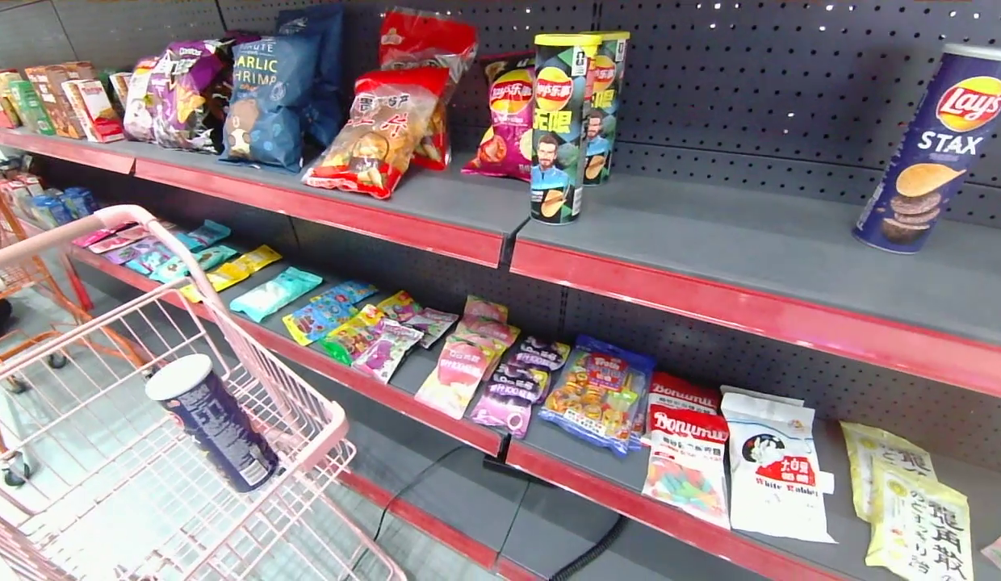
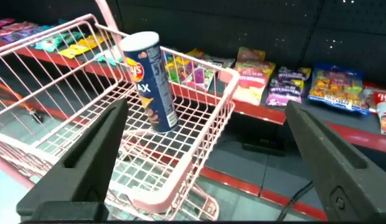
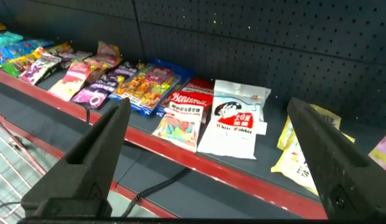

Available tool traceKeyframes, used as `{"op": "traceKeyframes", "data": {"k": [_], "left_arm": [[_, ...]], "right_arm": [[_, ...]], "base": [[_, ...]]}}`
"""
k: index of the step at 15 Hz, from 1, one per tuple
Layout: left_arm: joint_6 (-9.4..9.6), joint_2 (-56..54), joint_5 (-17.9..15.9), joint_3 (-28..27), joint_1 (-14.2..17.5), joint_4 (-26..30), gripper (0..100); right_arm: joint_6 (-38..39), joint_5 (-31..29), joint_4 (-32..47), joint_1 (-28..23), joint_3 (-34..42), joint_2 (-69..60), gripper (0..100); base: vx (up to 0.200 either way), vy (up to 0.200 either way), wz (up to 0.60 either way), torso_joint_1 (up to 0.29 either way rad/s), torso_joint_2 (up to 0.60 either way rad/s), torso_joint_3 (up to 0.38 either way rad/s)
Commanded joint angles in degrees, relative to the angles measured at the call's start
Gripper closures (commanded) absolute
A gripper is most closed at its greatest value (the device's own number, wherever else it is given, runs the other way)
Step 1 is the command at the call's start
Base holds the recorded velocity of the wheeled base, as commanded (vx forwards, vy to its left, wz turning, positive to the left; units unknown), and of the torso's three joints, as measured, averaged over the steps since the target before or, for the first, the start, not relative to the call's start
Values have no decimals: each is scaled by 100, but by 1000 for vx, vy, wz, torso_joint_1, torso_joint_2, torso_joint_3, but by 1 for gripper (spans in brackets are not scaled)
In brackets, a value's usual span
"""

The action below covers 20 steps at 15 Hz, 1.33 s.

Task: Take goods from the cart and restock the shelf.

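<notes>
Left pincer (image 2: 205, 106) gapes near blue can (image 2: 149, 81) leaning inside cart (image 2: 180, 182).

Dark pegboard wall (image 1: 791, 81) behind, blk cable (image 1: 585, 553) low down.

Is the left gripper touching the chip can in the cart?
Apart. In the head view the chip can stands in the cart with nothing gripping it; the left wrist view shows the left gripper open, the can beyond its fingers.
</notes>
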Motion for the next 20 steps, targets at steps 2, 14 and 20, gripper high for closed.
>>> {"op": "traceKeyframes", "data": {"k": [2, 14, 20], "left_arm": [[0, 5, 0, -4, 2, -1, 0], [-730, 3441, 1204, -2360, 2, -264, 0], [-440, 7836, 299, -2316, 644, -3771, 0]], "right_arm": [[-4, -1, 2, 1, 1, 7, 0], [4, 8, -7, 1, 1, 7, 0], [4, -1, 2, 1, 1, 7, 0]], "base": [[0, 0, 600, -19, 46, 39], [0, 0, 100, 1, 3, 1], [0, 0, 0, 0, 0, 0]]}}
